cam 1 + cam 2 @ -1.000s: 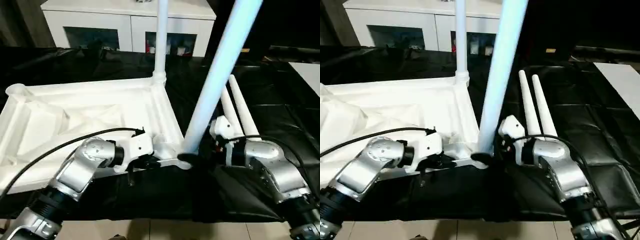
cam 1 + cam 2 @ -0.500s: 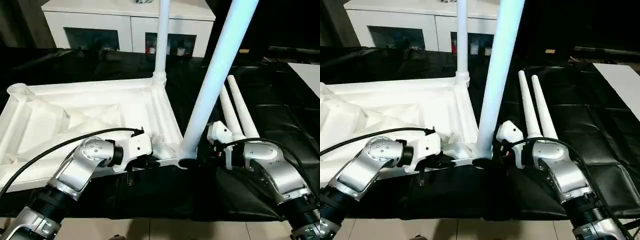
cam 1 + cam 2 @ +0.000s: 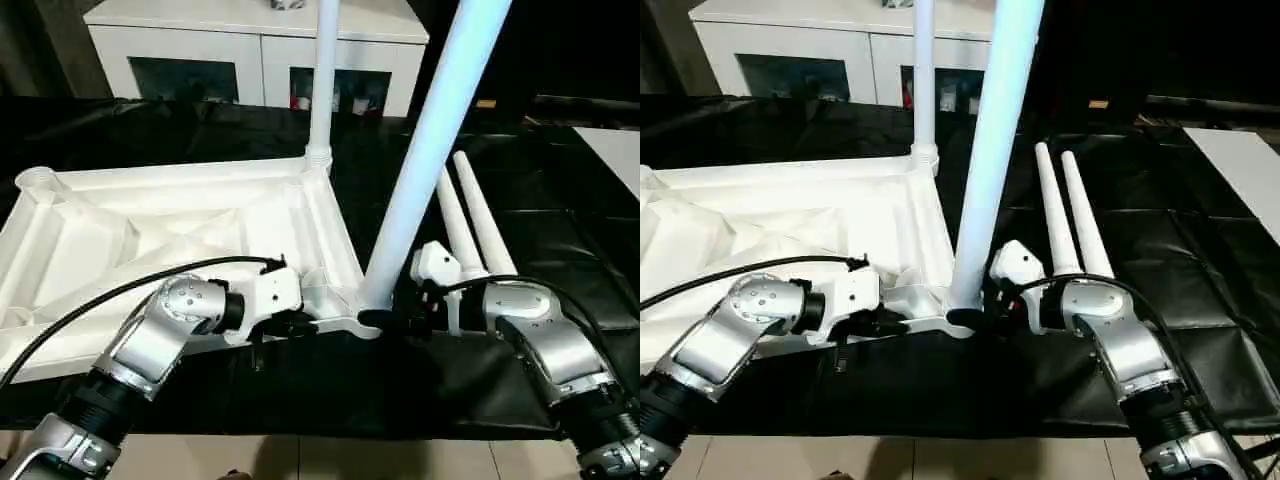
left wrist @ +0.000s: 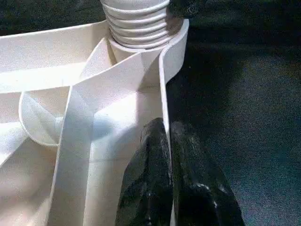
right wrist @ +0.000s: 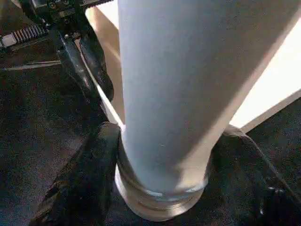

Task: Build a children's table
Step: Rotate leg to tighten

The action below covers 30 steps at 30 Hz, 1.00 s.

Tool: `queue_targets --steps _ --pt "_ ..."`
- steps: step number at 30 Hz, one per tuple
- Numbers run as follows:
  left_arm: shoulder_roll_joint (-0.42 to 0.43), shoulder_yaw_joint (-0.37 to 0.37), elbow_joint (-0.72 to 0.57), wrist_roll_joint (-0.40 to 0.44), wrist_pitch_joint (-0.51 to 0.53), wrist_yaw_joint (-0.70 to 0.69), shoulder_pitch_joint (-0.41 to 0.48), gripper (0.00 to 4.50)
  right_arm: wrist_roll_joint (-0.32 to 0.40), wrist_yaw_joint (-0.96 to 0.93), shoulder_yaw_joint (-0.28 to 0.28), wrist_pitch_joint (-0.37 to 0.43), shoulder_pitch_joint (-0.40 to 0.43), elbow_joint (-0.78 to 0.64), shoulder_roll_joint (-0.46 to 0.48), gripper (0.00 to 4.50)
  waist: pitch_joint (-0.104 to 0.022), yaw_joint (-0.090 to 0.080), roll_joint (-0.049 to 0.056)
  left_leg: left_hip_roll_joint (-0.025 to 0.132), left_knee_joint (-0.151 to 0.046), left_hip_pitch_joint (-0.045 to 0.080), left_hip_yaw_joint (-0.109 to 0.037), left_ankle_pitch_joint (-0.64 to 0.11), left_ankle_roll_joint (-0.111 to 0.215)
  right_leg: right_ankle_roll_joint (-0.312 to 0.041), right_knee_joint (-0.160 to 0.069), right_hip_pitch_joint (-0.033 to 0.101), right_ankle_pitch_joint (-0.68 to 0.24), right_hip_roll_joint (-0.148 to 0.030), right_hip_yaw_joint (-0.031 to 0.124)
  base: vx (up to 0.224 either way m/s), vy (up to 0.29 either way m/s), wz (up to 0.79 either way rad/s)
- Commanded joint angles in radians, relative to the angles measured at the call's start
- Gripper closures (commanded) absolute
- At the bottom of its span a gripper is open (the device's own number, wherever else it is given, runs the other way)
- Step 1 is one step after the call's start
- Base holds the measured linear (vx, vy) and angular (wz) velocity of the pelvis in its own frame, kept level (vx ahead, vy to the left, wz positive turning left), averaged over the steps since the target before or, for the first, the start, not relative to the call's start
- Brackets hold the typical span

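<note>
Tabletop (image 3: 180,240) rim pinched between left gripper (image 4: 165,141) fingers.
Right gripper (image 5: 164,188) fingers straddle the near leg (image 5: 188,84) base, touching it.

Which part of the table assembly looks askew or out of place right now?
The near leg leans to one side in its corner socket, while the far leg stands straight. Two more legs lie loose on the black cover.

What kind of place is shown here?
Probably an indoor room set up as a workspace: a white cabinet with glass doors, a black cover over the work surface, and a pale floor.
</note>
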Motion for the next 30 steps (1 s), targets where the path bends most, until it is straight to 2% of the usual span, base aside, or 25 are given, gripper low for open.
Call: queue_targets --steps 1,3,6,7,8,9,10,11,12,13,14,16,18,19,21,22,24,25,27,29,30 --pt "0.014 -0.017 0.007 0.025 -0.015 -0.013 -0.006 4.5 -0.034 0.013 0.031 -0.004 0.006 0.036 -0.001 1.86 -0.061 0.001 0.0 0.057 -0.07 0.008 -0.015 -0.077 0.07 -0.284 -0.057 0.058 0.018 -0.072 0.055 0.0 0.0 0.0" --pt "0.013 -0.016 0.009 0.027 -0.013 -0.009 -0.007 4.5 -0.035 0.007 0.03 -0.002 0.007 0.044 0.003 1.87 -0.061 0.001 0.002 0.057 -0.07 0.009 -0.015 -0.08 0.069 -0.284 -0.058 0.057 0.014 -0.072 0.054 0.0 0.0 0.0" --pt "-0.002 -0.003 0.015 0.031 0.028 0.032 -0.009 4.5 -0.044 -0.1 0.003 0.027 -0.006 0.095 0.059 1.88 -0.057 -0.001 0.002 0.057 -0.073 0.009 -0.015 -0.111 0.057 -0.278 -0.063 0.055 -0.031 -0.071 0.055 0.0 0.0 0.0" --pt "-0.002 -0.003 0.015 0.031 0.028 0.032 -0.009 4.5 -0.044 -0.1 0.003 0.027 -0.006 0.095 0.059 1.88 -0.052 -0.004 0.003 0.057 -0.077 0.012 -0.015 -0.144 0.042 -0.27 -0.069 0.052 -0.081 -0.071 0.055 0.0 0.0 0.0" --pt "-0.029 0.013 0.024 0.034 0.074 0.083 -0.014 4.5 -0.049 -0.204 -0.024 0.059 -0.024 0.145 0.116 1.88 -0.048 -0.008 0.004 0.057 -0.082 0.014 -0.017 -0.193 0.02 -0.256 -0.076 0.051 -0.161 -0.072 0.054 0.0 0.0 0.0" --pt "-0.036 0.016 0.025 0.034 0.086 0.093 -0.016 4.5 -0.049 -0.224 -0.029 0.065 -0.028 0.155 0.128 1.88 -0.042 -0.015 0.005 0.056 -0.088 0.019 -0.021 -0.254 -0.008 -0.237 -0.086 0.048 -0.264 -0.072 0.053 0.0 0.0 0.0" --pt "-0.106 0.03 0.04 0.049 0.176 0.194 -0.033 4.5 -0.044 -0.391 -0.07 0.104 -0.064 0.236 0.238 1.88 -0.039 -0.02 0.006 0.054 -0.09 0.02 -0.022 -0.292 -0.019 -0.221 -0.092 0.044 -0.327 -0.072 0.052 -0.061 -0.004 -0.03" --pt "-0.109 0.03 0.041 0.05 0.18 0.2 -0.035 4.5 -0.045 -0.399 -0.071 0.105 -0.067 0.24 0.244 1.88 -0.037 -0.031 0.006 0.051 -0.09 0.023 -0.029 -0.34 -0.045 -0.19 -0.101 0.04 -0.436 -0.076 0.051 -0.065 0.002 -0.09" --pt "-0.17 0.032 0.06 0.066 0.241 0.276 -0.052 4.5 -0.049 -0.533 -0.098 0.119 -0.104 0.31 0.321 1.88 -0.04 -0.036 0.008 0.052 -0.093 0.022 -0.039 -0.353 -0.065 -0.156 -0.105 0.042 -0.497 -0.082 0.047 -0.065 0.002 -0.09" --pt "-0.196 0.033 0.069 0.071 0.265 0.305 -0.06 4.5 -0.051 -0.59 -0.11 0.122 -0.122 0.342 0.35 1.88 -0.041 -0.042 0.006 0.051 -0.094 0.016 -0.04 -0.35 -0.068 -0.145 -0.106 0.044 -0.502 -0.08 0.047 -0.056 0.015 -0.13" --pt "-0.206 0.034 0.073 0.072 0.272 0.316 -0.063 4.5 -0.05 -0.607 -0.114 0.124 -0.129 0.352 0.36 1.88 -0.043 -0.046 0.009 0.052 -0.096 0.018 -0.043 -0.357 -0.074 -0.138 -0.109 0.042 -0.49 -0.078 0.044 0.0 0.0 0.0" --pt "-0.258 0.038 0.094 0.08 0.308 0.375 -0.079 4.5 -0.047 -0.691 -0.135 0.133 -0.164 0.408 0.412 1.88 -0.045 -0.052 0.012 0.053 -0.095 0.02 -0.043 -0.365 -0.07 -0.154 -0.108 0.038 -0.432 -0.077 0.045 0.0 0.0 0.0" --pt "-0.286 0.035 0.111 0.089 0.326 0.406 -0.091 4.5 -0.047 -0.742 -0.146 0.127 -0.187 0.445 0.437 1.88 -0.048 -0.05 0.012 0.052 -0.094 0.022 -0.039 -0.352 -0.058 -0.168 -0.108 0.039 -0.361 -0.074 0.047 0.0 0.0 0.0" --pt "-0.325 0.04 0.138 0.1 0.342 0.456 -0.108 4.5 -0.054 -0.811 -0.16 0.113 -0.222 0.497 0.47 1.88 -0.046 -0.057 0.011 0.05 -0.095 0.022 -0.035 -0.361 -0.055 -0.183 -0.106 0.034 -0.342 -0.069 0.047 0.0 0.0 0.0" --pt "-0.353 0.045 0.156 0.111 0.356 0.491 -0.121 4.5 -0.065 -0.861 -0.174 0.1 -0.248 0.538 0.494 1.88 -0.048 -0.053 0.011 0.049 -0.092 0.027 -0.035 -0.366 -0.055 -0.177 -0.11 0.032 -0.355 -0.073 0.048 0.0 0.0 0.0" --pt "-0.373 0.046 0.185 0.135 0.358 0.525 -0.143 4.5 -0.066 -0.881 -0.197 0.058 -0.289 0.588 0.523 1.89 -0.049 -0.051 0.006 0.05 -0.092 0.026 -0.034 -0.363 -0.051 -0.175 -0.111 0.033 -0.349 -0.074 0.048 0.0 0.0 0.0" --pt "-0.372 0.047 0.191 0.142 0.355 0.53 -0.148 4.5 -0.059 -0.868 -0.206 0.042 -0.299 0.596 0.53 1.89 -0.048 -0.051 0.008 0.049 -0.093 0.023 -0.034 -0.361 -0.043 -0.17 -0.11 0.033 -0.345 -0.073 0.048 0.0 0.0 0.0" --pt "-0.343 0.039 0.186 0.152 0.341 0.518 -0.144 4.5 -0.038 -0.785 -0.213 -0.01 -0.294 0.56 0.519 1.33 -0.05 -0.047 0.005 0.051 -0.094 0.02 -0.034 -0.35 -0.034 -0.17 -0.109 0.037 -0.331 -0.076 0.048 0.0 0.0 0.0" --pt "-0.343 0.039 0.186 0.152 0.341 0.518 -0.144 4.5 -0.038 -0.785 -0.213 -0.01 -0.294 0.56 0.519 1.19 -0.052 -0.047 0.007 0.053 -0.096 0.014 -0.033 -0.313 -0.027 -0.181 -0.102 0.041 -0.275 -0.075 0.05 0.0 0.0 0.0" --pt "-0.305 0.031 0.176 0.157 0.314 0.49 -0.129 4.5 -0.025 -0.711 -0.211 -0.04 -0.268 0.493 0.48 0.98 -0.053 -0.045 0.008 0.055 -0.095 0.016 -0.031 -0.299 -0.014 -0.192 -0.1 0.04 -0.244 -0.075 0.05 0.0 0.0 0.0" --pt "-0.296 0.03 0.176 0.158 0.306 0.486 -0.126 4.5 -0.027 -0.702 -0.211 -0.049 -0.265 0.483 0.465 0.83 -0.056 -0.045 0.006 0.054 -0.093 0.011 -0.03 -0.269 -0.007 -0.2 -0.097 0.048 -0.212 -0.075 0.05 0.0 0.0 0.0"
